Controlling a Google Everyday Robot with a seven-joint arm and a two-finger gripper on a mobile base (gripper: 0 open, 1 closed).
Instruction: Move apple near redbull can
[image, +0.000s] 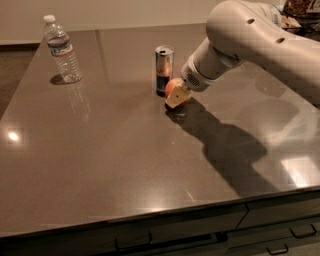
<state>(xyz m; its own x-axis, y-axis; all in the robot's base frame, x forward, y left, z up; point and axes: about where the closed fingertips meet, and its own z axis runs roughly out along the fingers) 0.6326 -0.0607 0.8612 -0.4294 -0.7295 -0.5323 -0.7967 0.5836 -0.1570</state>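
Observation:
The red-orange apple (172, 86) rests on the dark tabletop, just right of the redbull can (163, 70) and almost touching it. The can is slim, silver and blue, and stands upright near the table's middle back. My gripper (176, 94) reaches in from the upper right on the white arm (250, 40) and sits right at the apple, with its tan tip covering the apple's front right side. The rest of the apple is visible around the gripper.
A clear plastic water bottle (62, 49) with a white cap stands at the back left. The brown table (100, 150) has its front edge near the bottom, with drawers (270, 230) below. The arm's shadow falls to the right of the apple.

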